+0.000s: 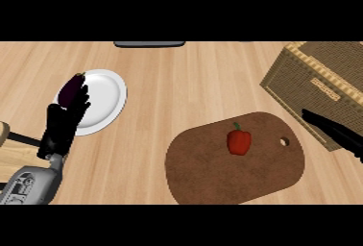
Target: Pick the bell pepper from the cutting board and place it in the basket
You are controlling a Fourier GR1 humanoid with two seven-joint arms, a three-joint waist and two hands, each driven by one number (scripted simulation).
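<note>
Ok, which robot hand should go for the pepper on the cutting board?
Right. The right robot hand sits beside the cutting board, near the pepper and the basket; the left robot hand is over by the plate.

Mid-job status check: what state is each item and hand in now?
Brown rounded cutting board: flat, one item on it.
Red bell pepper: lying on that board, unheld.
Woven wicker basket: upright, pepper not in it.
White round plate: flat, nothing on it.
Dark purple eggplant: held above that plate's rim.
Left hand: closed, holding eggplant at left.
Right hand: open, empty, beside basket.
</note>
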